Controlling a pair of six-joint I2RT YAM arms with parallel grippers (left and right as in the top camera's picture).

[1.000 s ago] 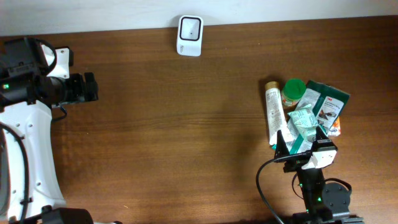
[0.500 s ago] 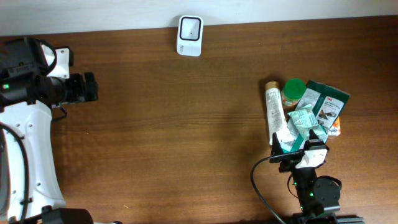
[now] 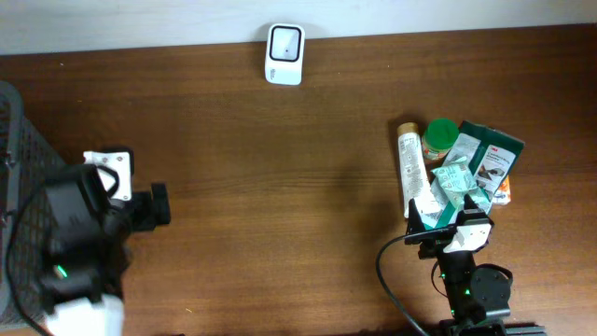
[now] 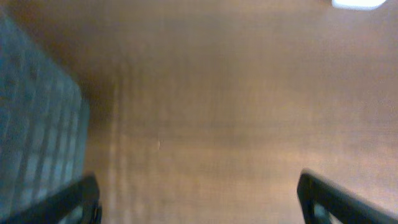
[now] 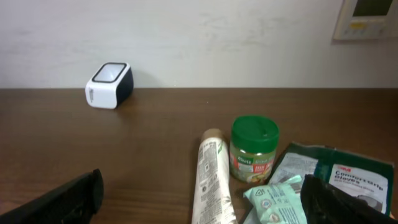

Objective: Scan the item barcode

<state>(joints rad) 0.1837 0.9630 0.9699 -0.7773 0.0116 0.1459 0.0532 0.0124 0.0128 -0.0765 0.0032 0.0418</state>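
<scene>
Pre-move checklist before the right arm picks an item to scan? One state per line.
1. ok: right pincer open and empty, at the near edge of the pile.
2. ok: left pincer open and empty, far from the pile.
3. ok: scanner in view, nothing in front of it.
4. not ok: no item lies apart; tube, green-lidded jar and packets are heaped together.
5. cannot tell: whether any barcode faces up.

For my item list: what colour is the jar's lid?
Green; the jar lid shows best in the right wrist view.
</scene>
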